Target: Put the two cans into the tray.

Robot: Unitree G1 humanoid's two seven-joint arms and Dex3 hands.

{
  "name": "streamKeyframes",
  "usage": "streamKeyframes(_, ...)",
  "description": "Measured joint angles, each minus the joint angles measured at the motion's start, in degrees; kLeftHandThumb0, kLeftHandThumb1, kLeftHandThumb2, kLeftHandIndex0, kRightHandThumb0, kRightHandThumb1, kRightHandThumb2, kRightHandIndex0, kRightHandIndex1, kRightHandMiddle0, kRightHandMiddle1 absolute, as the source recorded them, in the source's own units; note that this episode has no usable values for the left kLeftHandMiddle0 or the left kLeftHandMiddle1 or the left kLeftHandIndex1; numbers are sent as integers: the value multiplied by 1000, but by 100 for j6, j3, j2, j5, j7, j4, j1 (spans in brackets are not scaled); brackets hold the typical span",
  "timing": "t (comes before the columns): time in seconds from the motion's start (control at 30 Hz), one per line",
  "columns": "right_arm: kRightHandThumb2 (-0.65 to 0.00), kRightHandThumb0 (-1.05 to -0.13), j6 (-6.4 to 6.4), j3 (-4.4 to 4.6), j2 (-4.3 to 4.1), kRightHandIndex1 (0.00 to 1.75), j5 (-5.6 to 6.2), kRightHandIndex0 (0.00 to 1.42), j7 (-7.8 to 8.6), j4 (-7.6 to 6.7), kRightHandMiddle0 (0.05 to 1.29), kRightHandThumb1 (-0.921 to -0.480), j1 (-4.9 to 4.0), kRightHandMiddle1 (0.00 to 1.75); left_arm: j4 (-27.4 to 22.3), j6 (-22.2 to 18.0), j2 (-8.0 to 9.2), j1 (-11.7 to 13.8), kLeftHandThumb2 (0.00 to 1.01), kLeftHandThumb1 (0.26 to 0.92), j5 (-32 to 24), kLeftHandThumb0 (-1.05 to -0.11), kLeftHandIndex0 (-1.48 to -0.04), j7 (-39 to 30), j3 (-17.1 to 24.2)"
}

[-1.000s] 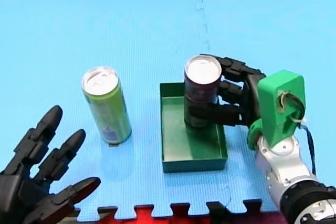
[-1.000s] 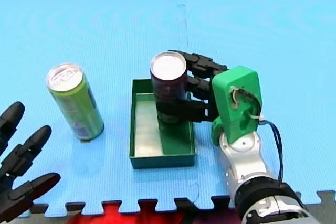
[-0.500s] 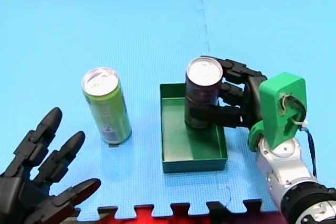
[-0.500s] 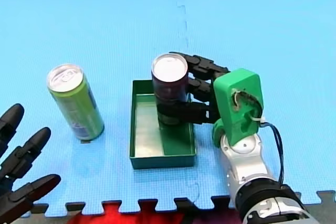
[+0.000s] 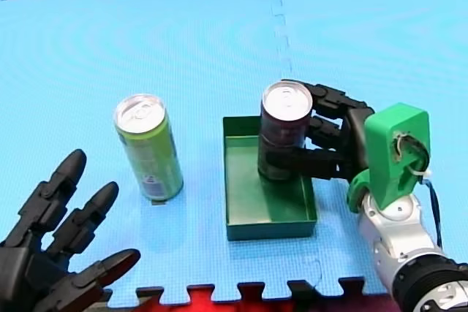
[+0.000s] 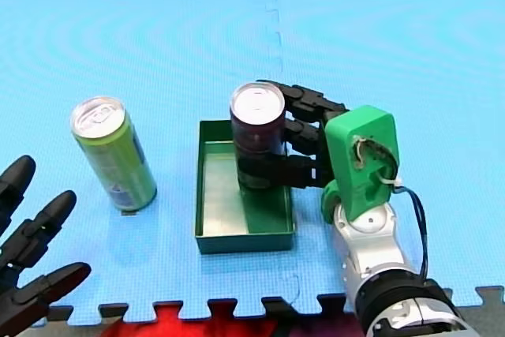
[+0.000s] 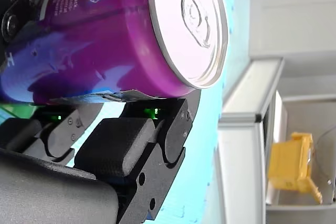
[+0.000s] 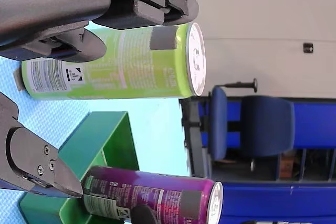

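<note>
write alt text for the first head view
The robot's right hand grips a dark purple metal drink can, upright inside a shallow green rectangular tray on a blue foam mat. A lime-green metal drink can stands upright on the mat left of the tray, and the open left hand is at the lower left corner.

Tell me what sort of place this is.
Probably an indoor lab or office: blue foam puzzle mats as the work surface, a blue office chair by a white wall behind.
</note>
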Motion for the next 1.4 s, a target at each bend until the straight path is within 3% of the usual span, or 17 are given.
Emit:
streamKeyframes(0.07,0,-363,0,-1,-2,0,1,1349,7,4,1212,-783,0,0,39,-39,0,-18,1,702,-29,-702,-289,-45,13)
streamKeyframes(0.13,0,-388,0,-1,-4,0,1,1254,10,7,1040,-766,0,0,70,-59,0,-32,1,703,-38,-688,-290,-71,22)
streamKeyframes(0.2,-4,-650,2,12,-12,0,-10,981,19,13,792,-755,-4,0,88,-89,-1,-41,2,705,-46,-680,-290,-90,29)
streamKeyframes(0.27,-3,-839,8,78,-44,1,-97,671,43,35,522,-753,-6,-1,103,-105,-3,-48,3,708,-51,-675,-291,-100,34)
streamKeyframes(0.37,-7,-907,-26,310,-155,0,-373,353,211,78,266,-749,-7,-1,111,-115,-6,-52,4,711,-58,-669,-292,-114,35)
streamKeyframes(0.43,-6,-917,-113,474,-254,0,-558,297,340,97,234,-751,-13,0,119,-118,-5,-64,4,713,-65,-666,-292,-128,37)
streamKeyframes(0.5,-6,-934,-181,594,-322,0,-703,275,351,109,220,-754,-17,0,130,-120,-4,-73,5,716,-72,-664,-292,-137,40)
streamKeyframes(0.63,-6,-977,-212,753,-375,0,-927,261,128,128,207,-763,-37,0,141,-140,-4,-88,5,721,-71,-661,-292,-144,42)
streamKeyframes(0.73,-6,-1005,-211,820,-387,0,-1038,250,-36,131,196,-770,-52,0,144,-142,-5,-94,5,723,-70,-659,-291,-144,41)
streamKeyframes(1.2,-14,-1048,-203,958,-400,0,-1156,206,-247,144,151,-813,-80,0,166,-175,-9,-127,3,728,-96,-646,-275,-179,47)
streamKeyframes(1.4,-11,-1048,-136,1002,-406,0,-1207,187,-348,138,134,-818,-112,0,193,-205,-1,-141,4,731,-120,-643,-273,-205,60)
